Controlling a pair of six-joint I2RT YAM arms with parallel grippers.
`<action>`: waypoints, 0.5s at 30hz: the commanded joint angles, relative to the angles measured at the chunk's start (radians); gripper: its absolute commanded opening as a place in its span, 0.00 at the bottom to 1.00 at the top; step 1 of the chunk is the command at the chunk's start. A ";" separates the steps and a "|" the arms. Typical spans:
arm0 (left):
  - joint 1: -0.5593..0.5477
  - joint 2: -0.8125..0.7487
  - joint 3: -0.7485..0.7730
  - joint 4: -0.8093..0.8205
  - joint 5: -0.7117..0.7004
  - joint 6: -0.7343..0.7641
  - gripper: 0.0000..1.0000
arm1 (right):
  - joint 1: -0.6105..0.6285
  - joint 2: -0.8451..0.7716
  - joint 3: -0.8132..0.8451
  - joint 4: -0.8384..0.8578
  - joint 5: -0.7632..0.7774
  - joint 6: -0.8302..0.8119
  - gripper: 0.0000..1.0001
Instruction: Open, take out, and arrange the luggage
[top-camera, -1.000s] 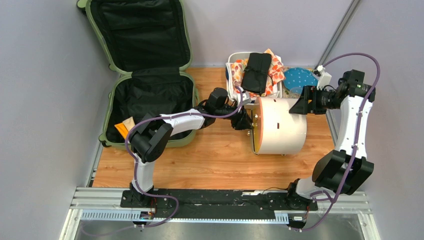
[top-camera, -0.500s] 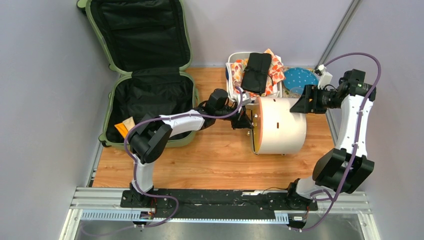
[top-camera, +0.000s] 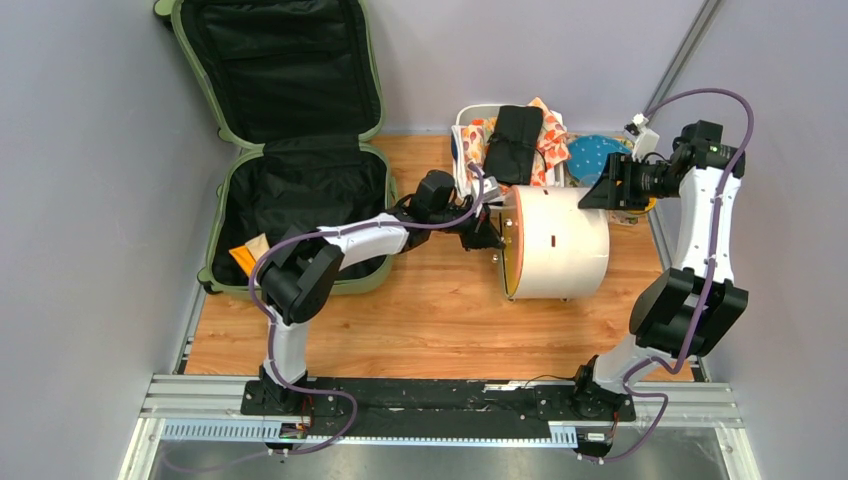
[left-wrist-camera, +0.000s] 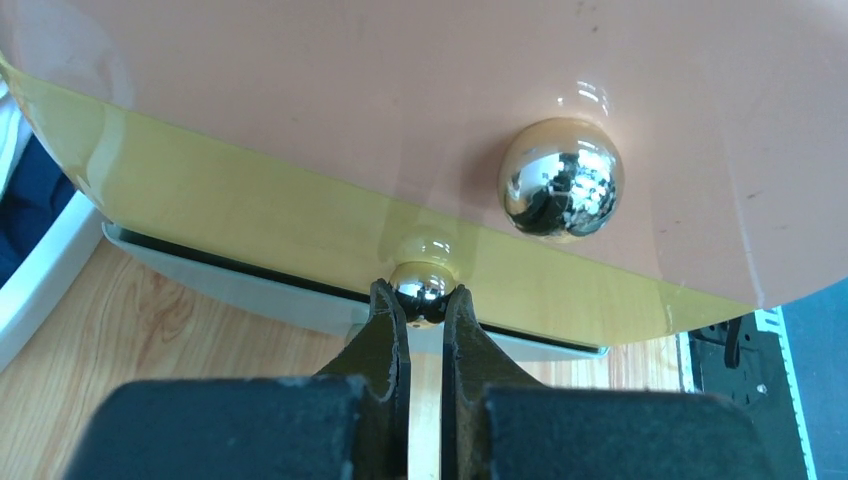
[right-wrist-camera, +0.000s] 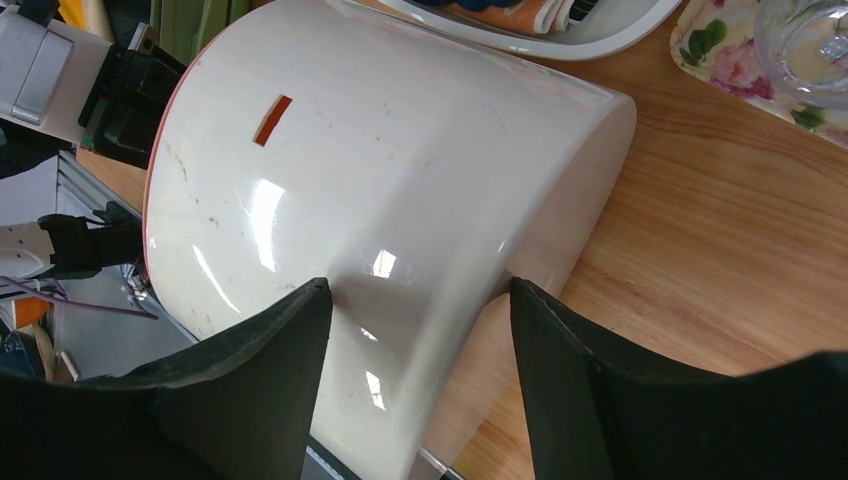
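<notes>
The left pincer (left-wrist-camera: 425, 303) is clenched on a small metal knob (left-wrist-camera: 422, 282) set in the yellowish rim of the orange end (left-wrist-camera: 400, 90) of the cream cylinder (top-camera: 560, 245). A larger chrome ball (left-wrist-camera: 560, 179) projects from the same end face, above and to the right of the knob. The cylinder lies on its side on the wooden surface (top-camera: 420, 310), orange end facing the left arm. The right pincer (right-wrist-camera: 417, 290) is released, its fingers spread wide at the opposite end of the cylinder; contact with the wall cannot be determined. A white tub (top-camera: 462, 150) holding a black pouch (top-camera: 515, 143) stands just behind the cylinder. The luggage (top-camera: 300, 195) lies open at the far left of the surface, black lining exposed, lid raised against the back wall.
</notes>
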 joint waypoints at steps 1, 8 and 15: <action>0.021 -0.083 -0.047 0.019 -0.019 0.055 0.00 | 0.013 -0.022 -0.017 -0.205 -0.001 0.001 0.67; 0.073 -0.199 -0.211 -0.016 -0.001 0.129 0.00 | 0.013 -0.041 -0.054 -0.157 0.045 0.027 0.64; 0.102 -0.278 -0.268 -0.084 0.025 0.213 0.00 | 0.013 -0.039 -0.056 -0.150 0.065 0.029 0.64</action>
